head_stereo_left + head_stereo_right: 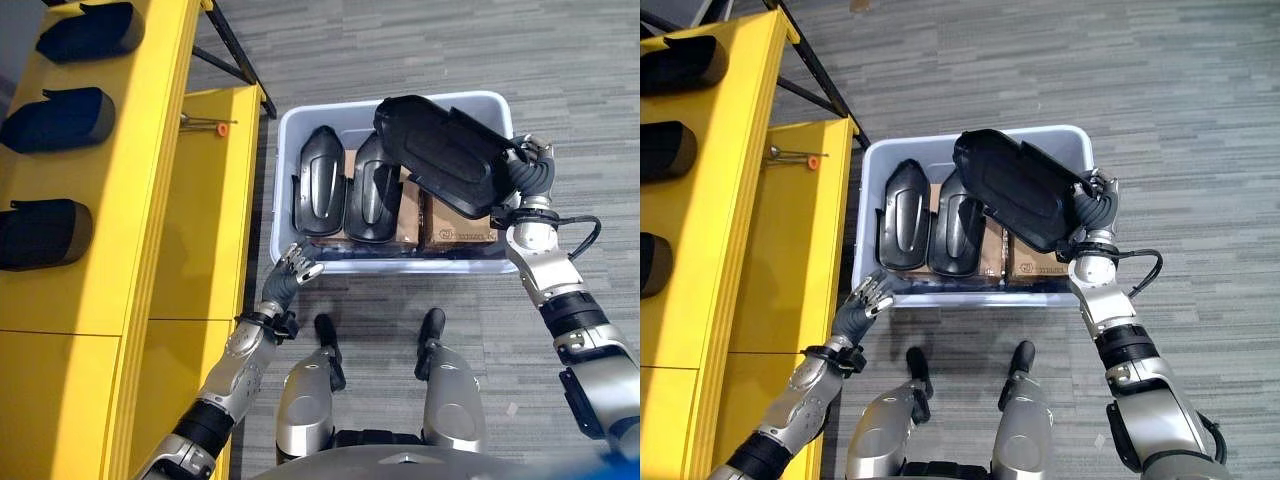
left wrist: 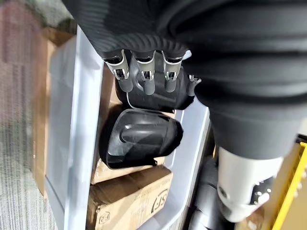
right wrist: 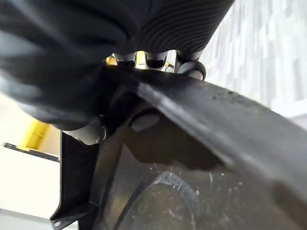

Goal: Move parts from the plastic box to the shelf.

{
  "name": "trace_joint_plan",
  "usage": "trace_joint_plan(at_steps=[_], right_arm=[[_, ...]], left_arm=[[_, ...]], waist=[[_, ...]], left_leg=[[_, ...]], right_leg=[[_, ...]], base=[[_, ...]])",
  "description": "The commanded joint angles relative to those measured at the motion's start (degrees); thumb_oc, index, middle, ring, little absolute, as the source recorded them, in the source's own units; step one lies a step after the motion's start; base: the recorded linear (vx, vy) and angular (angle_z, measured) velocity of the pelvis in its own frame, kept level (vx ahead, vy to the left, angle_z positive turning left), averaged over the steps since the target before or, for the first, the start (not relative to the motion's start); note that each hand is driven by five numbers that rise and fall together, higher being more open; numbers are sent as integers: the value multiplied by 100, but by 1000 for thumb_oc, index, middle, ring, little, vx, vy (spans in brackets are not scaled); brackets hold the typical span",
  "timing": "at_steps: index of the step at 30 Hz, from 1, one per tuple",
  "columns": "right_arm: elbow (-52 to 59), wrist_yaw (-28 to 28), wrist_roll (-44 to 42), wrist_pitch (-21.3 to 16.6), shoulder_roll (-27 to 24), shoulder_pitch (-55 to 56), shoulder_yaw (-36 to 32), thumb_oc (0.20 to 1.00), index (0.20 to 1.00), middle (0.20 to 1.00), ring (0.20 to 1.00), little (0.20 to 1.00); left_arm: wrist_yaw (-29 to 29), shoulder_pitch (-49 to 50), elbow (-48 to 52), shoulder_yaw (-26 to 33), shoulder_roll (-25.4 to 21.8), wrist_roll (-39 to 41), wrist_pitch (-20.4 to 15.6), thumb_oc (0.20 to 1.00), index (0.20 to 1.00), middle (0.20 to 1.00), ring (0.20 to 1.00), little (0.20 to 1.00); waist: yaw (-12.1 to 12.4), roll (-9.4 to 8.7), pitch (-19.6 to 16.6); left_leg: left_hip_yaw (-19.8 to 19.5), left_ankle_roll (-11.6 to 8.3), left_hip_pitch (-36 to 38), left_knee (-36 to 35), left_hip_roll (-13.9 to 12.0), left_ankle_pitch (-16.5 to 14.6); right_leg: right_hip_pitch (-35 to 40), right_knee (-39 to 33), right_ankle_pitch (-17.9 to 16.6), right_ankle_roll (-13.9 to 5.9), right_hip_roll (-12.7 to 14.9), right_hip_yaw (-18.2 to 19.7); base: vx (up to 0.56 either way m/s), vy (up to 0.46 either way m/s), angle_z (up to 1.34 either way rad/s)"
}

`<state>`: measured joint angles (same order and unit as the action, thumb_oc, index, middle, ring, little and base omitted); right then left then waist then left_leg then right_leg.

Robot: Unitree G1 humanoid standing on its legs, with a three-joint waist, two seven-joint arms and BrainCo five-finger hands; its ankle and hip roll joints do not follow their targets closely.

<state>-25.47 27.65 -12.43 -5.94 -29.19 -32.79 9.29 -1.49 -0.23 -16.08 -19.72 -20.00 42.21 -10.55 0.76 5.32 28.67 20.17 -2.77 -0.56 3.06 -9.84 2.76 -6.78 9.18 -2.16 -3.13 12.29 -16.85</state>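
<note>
right hand [image 1: 1092,205]: fingers clamped on one edge of a black part [image 1: 1020,188], which is lifted out past them above the box [image 1: 872,165]
left hand [image 1: 296,266]: fingers loose, empty, just outside box's near wall
risk: edge-only grip, part may tip or slip
count: 2 parts in box [image 1: 322,182], 3 on shelf [image 1: 165,120]

Grey striped carpet floor [image 1: 420,60] fills the upper and right of the frame, carrying a pale plastic box [image 1: 287,160] at centre. Along the left stands the yellow shelf [image 1: 150,200], with three black parts [image 1: 55,120] on its upper level and a small orange-tipped tool [image 1: 212,125] on the lower one
</note>
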Motion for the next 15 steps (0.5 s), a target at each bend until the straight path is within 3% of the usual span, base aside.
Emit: trace_joint_plan(at_steps=[1,8,15], right_arm=[[612,-431,-628,-82,131,-157,-247,200,200,200,200,200],[787,-1340,-1483,224,756,474,68,200,200,200,200,200],[1298,-1977,-2030,461,1178,915,438,200,200,200,200,200]], left_arm=[[-168,93,175,84,58,-67,-255,1000,1000,1000,1000,1000],[-117,416,41,246,185,-203,-432,1000,1000,1000,1000,1000],[63,630,119,428,235,-248,-491,1000,1000,1000,1000,1000]], waist=[[125,-218,-137],[227,-255,-546],[306,-287,-734]], left_leg=[[-83,-164,134,434,-325,-409],[-84,-210,421,254,-421,-268],[-133,-233,492,209,-436,-207]], right_leg=[[388,132,440,-26,136,-230],[793,63,504,7,148,-391],[964,25,565,29,124,-462]], base=[[37,45,7],[47,57,9],[24,24,8]])
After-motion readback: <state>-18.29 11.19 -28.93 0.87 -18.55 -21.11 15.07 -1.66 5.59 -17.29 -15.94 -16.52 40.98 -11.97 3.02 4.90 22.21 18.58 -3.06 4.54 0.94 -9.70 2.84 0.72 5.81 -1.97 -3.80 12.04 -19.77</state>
